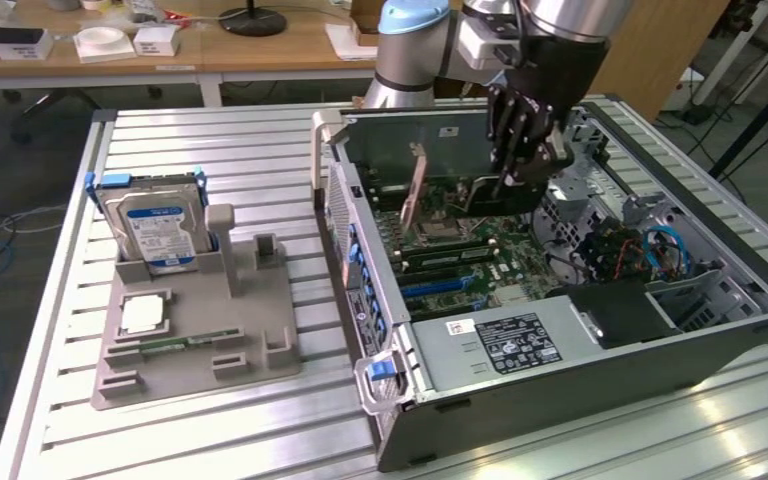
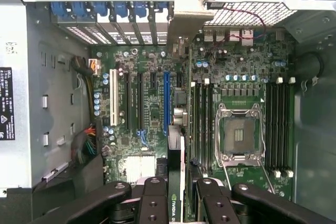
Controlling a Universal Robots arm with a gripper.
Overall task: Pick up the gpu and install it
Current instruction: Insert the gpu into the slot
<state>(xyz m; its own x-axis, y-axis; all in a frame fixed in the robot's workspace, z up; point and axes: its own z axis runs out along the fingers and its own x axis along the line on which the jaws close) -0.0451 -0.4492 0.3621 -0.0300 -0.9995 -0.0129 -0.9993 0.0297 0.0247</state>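
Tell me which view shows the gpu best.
The exterior view: the gpu shows its black side and its bracket end, held by the gripper inside the case. The wrist view shows the gpu edge-on, a thin strip with a green logo between the fingers.

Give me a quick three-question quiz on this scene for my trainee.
1. True or false: the fingers hold the gpu above the motherboard.
2. Where is the hard drive? A) in the fingers B) upright in the grey holder C) on the motherboard
3. Fill in: the gpu's label reads ____.
Key: 1 true; 2 B; 3 NVIDIA.
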